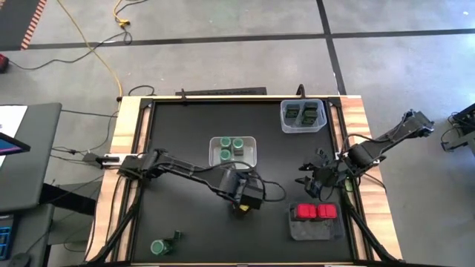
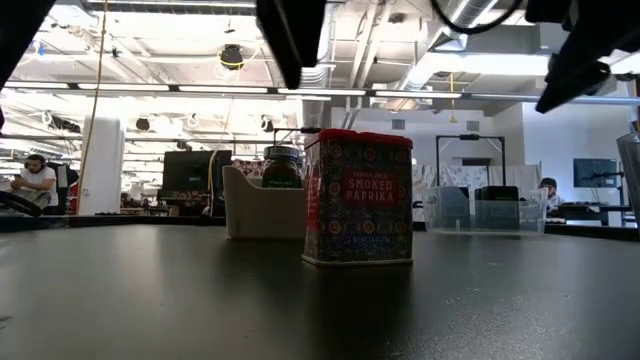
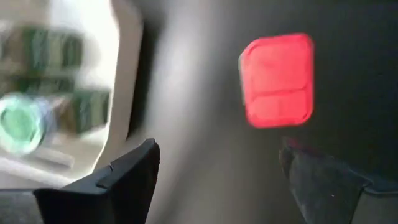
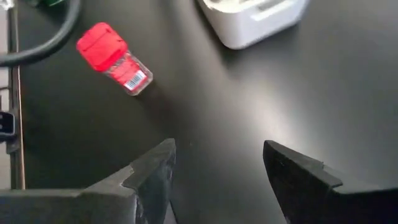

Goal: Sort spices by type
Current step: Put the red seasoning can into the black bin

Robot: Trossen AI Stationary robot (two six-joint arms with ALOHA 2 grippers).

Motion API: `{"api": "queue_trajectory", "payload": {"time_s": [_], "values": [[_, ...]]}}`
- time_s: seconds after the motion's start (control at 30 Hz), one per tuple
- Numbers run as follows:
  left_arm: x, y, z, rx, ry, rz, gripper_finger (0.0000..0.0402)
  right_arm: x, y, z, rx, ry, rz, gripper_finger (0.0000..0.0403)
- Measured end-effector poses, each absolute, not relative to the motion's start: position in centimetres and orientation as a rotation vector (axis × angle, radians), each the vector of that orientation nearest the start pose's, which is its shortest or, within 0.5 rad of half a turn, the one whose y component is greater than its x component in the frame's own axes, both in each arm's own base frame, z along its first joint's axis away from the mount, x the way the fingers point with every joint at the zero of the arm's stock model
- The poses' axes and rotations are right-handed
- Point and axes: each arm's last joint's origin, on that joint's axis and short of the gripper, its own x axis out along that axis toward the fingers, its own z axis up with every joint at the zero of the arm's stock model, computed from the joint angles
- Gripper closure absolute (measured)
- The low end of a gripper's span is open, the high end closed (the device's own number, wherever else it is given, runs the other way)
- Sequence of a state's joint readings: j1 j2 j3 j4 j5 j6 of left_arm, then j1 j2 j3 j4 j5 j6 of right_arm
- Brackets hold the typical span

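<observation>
A red smoked-paprika box [image 2: 357, 197] stands upright on its base on the black table, with its red top [image 3: 277, 79] in the left wrist view. My left gripper [image 3: 217, 155] hangs open above it, pointing down, and touches nothing; in the high view this gripper [image 1: 243, 199] covers the box. My right gripper [image 1: 315, 178] waits open at the table's right, looking toward the same box [image 4: 112, 56]. Green-lidded jars [image 1: 231, 148] sit in a white tray [image 1: 253, 139]. Two red boxes [image 1: 313, 212] sit in a grey tray [image 1: 315, 231]. Dark tins [image 1: 302, 113] fill a clear tray [image 1: 284, 126].
A green-lidded jar [image 1: 159, 247] lies loose near the table's near left corner, with a small dark thing [image 1: 177, 237] beside it. The wooden table rim [image 1: 126, 141] frames the black mat. Bare mat lies between the white tray and the grey tray.
</observation>
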State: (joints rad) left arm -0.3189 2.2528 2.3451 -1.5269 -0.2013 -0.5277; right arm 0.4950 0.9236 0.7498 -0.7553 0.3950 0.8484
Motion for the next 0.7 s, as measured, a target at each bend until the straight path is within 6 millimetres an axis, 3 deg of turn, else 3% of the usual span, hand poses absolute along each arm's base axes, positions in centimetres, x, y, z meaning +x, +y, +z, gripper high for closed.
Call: {"api": "queue_trajectory", "payload": {"time_s": [0.07,0.17,0.4,0.57,0.7], "values": [[41.2,-13.4,30.0,-0.079,1.354,0.298,0.0084,16.0,7.4,25.4,0.352,0.793,-0.229,0.0132],[40.9,-14.4,30.2,0.048,1.299,0.301,0.0084,17.5,8.2,24.9,0.241,0.778,-0.166,0.0132],[40.2,-16.5,28.4,0.208,1.22,0.304,0.0084,22.0,10.6,23.7,0.137,0.625,-0.045,0.0132],[36.6,-16.5,27.9,0.156,1.134,0.247,0.0084,25.1,11.6,23.1,0.085,0.499,-0.001,0.0132],[31.7,-15.4,27.2,0.088,1.029,0.181,0.0084,27.8,12.1,23.7,0.063,0.488,-0.016,0.0132]]}}
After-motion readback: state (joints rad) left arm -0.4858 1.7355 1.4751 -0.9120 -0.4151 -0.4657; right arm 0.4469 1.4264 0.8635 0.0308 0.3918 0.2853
